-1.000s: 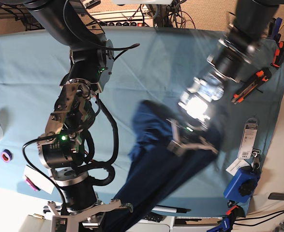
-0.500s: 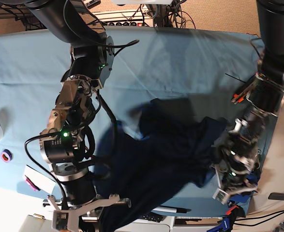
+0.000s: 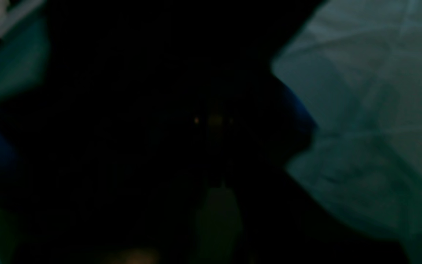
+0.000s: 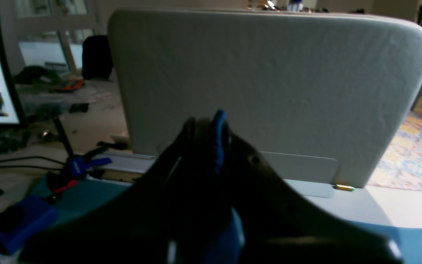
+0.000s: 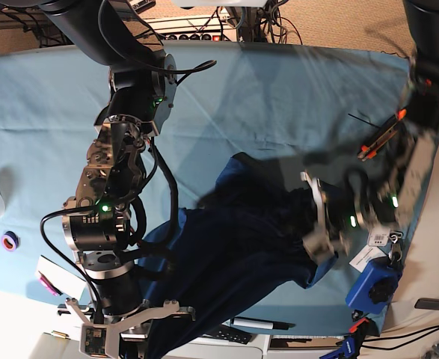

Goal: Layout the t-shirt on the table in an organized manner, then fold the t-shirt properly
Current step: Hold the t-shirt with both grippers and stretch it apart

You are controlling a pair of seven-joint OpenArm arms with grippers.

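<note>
Navy fabric: we are seeing the t-shirt [image 5: 241, 247] lying bunched and creased on the near right part of the teal-draped surface [image 5: 279, 97], one end trailing over the near edge toward the right tool [image 5: 140, 318].
Right tool: in the right wrist view it [image 4: 211, 146] is pinching a fold of the blue cloth between its closed jaws, so we are reading it as clenched on the t-shirt, out past the near edge of the surface.
Left tool: in the base view it [image 5: 315, 224] is sitting at the right end of the heap, blurred; the left wrist view is dark in the middle with the teal surface showing at the sides. We are taking it as clenched, but we cannot tell whether fabric is caught in it.
Clutter: clamps [image 5: 380, 138] and a blue block [image 5: 372, 288] are lying along the right side.
Progress: we are judging the layout as barely under way; no sleeve, hem or collar is showing flat.
Remaining: we are still needing to spread the garment smooth, square it, then make every fold.
</note>
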